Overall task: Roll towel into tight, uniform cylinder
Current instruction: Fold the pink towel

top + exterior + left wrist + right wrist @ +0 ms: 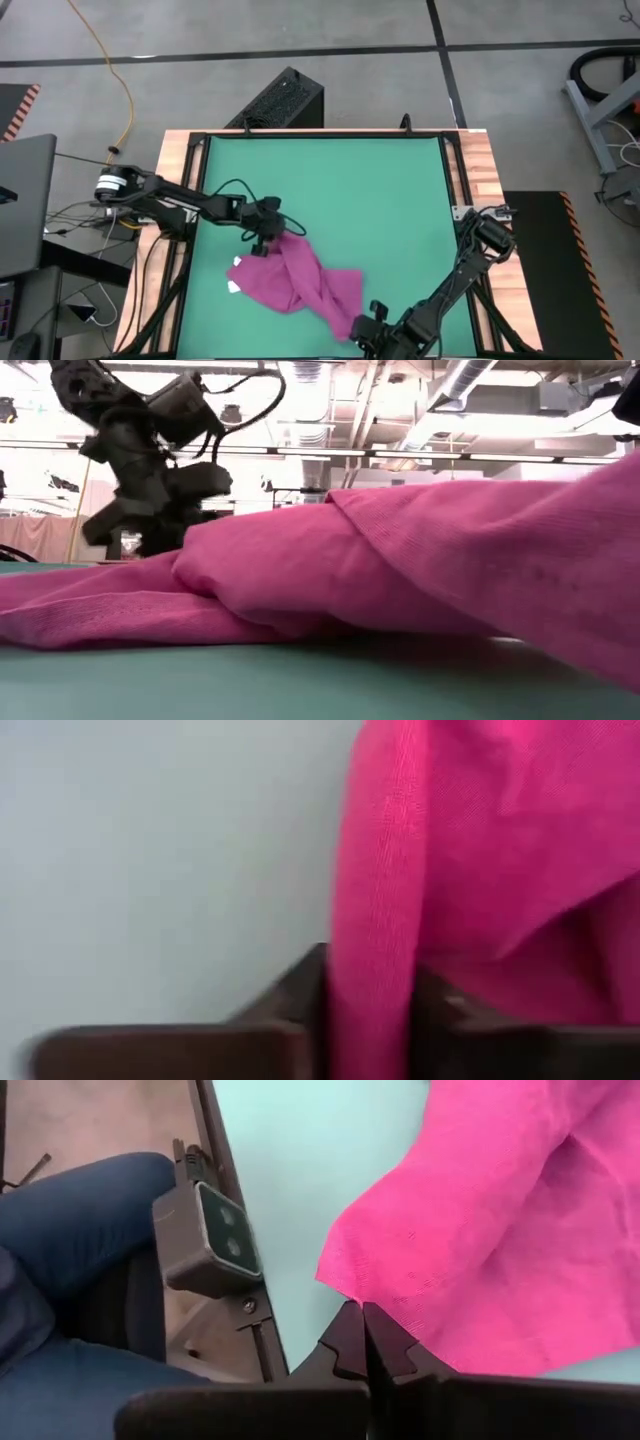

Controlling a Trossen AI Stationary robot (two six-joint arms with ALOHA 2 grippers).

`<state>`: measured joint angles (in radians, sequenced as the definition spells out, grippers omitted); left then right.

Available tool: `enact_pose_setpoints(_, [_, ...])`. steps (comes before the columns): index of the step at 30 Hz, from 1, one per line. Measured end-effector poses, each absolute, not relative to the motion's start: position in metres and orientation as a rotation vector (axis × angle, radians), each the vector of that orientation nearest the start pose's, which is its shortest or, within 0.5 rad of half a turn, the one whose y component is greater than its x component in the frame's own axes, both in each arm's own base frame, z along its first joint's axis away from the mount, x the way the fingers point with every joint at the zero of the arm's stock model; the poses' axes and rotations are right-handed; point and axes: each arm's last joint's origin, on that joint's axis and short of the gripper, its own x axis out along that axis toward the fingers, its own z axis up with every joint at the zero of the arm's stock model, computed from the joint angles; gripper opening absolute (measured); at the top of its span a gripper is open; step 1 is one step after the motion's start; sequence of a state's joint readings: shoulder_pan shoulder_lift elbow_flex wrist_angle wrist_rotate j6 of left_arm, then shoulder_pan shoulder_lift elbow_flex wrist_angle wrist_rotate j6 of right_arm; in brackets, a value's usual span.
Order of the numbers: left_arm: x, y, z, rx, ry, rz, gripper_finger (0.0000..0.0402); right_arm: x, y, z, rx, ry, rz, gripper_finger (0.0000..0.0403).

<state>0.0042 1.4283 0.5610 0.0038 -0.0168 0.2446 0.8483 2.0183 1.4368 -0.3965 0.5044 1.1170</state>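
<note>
On the green mat (pixel 340 180) that covers the wooden table (pixel 480 170), toward the mat's near edge, lies the soft magenta-pink towel (pixel 300 278), crumpled and partly folded over itself, with a small white tag (pixel 236 264) showing at its left end. In the low view the towel (pixel 400 570) fills most of the frame, bunched into thick folds resting on the mat (pixel 300 680).

At the towel's far-left edge, the left hand (pixel 268 238) reaches in from the mat's left side. Its wrist view shows a vertical fold of towel (pixel 375 950) passing between its two dark fingers (pixel 290 1010), which stand on either side of the cloth, closing on it.

At the towel's near-right corner, close to the mat's near edge, sits the right hand (pixel 368 328). In its wrist view the two fingertips (pixel 350 1342) are pressed together, right at the towel's corner (pixel 345 1285); whether any cloth is caught between them cannot be told.

Beside the mat's black frame (pixel 225 1170), the right wrist view also shows a small grey camera block (pixel 210 1240) and a person's blue-jeaned legs (pixel 70 1210).
</note>
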Motion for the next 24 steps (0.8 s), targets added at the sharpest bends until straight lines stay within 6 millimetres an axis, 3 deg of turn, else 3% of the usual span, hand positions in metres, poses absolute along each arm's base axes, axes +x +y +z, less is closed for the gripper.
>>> enact_pose_setpoints(4, [0.254, -0.006, 0.187, 0.338, 0.829, 0.014, 0.0007, 0.293, 0.299, 0.178, 0.377, 0.785, -0.223, 0.0001])
enact_pose_setpoints(7, [0.247, -0.017, 0.233, 0.416, 0.788, 0.097, 0.0002, 0.298, 0.287, 0.176, 0.325, 0.777, -0.298, 0.0001])
enact_pose_setpoints(11, [0.221, -0.043, 0.288, 0.433, 0.676, 0.121, 0.0, 0.305, 0.27, 0.174, 0.268, 0.768, -0.389, 0.0001])
enact_pose_setpoints(14, [0.196, -0.066, 0.305, 0.384, 0.593, 0.057, 0.0, 0.311, 0.26, 0.174, 0.255, 0.764, -0.428, 0.0001])
enact_pose_setpoints(16, [0.179, -0.082, 0.297, 0.374, 0.61, 0.013, 0.0, 0.314, 0.257, 0.174, 0.238, 0.761, -0.439, 0.0001])
enact_pose_setpoints(18, [0.167, -0.098, 0.275, 0.384, 0.664, -0.02, 0.0, 0.315, 0.255, 0.174, 0.222, 0.761, -0.441, 0.0001])
enact_pose_setpoints(24, [0.144, -0.138, 0.179, 0.312, 0.775, -0.132, 0.0, 0.317, 0.251, 0.174, 0.204, 0.767, -0.444, 0.0001])
